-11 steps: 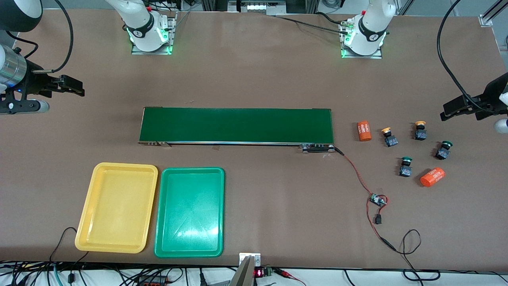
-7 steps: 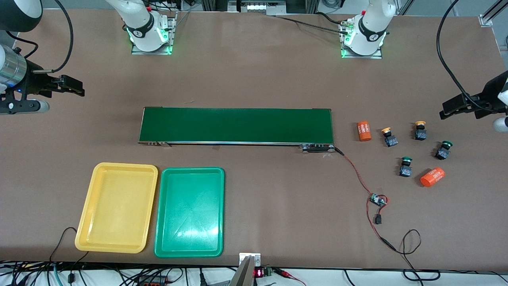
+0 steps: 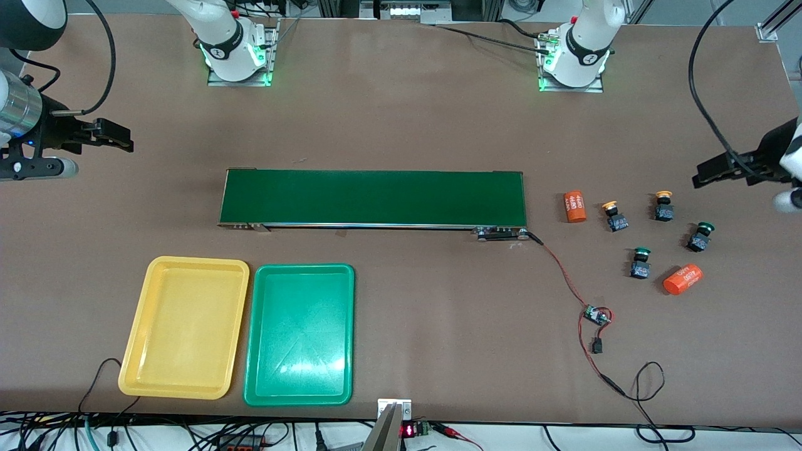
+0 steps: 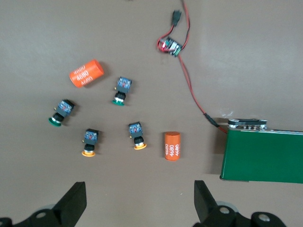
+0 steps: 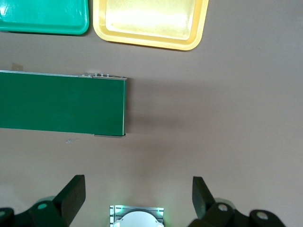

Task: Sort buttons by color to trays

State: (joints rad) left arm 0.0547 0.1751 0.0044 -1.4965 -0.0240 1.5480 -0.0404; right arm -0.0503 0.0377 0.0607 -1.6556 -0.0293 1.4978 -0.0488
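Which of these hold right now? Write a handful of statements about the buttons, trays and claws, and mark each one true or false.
1. Both trays hold no buttons. True: the yellow tray and the green tray hold none.
2. One green button sits on the conveyor belt. False: both green buttons lie on the table by the left arm's end of the conveyor belt.
3. The left claw is open over the table. True.
4. The right claw grips a yellow button. False: it is open and holds nothing; both yellow buttons lie on the table.
5. The trays sit side by side. True.
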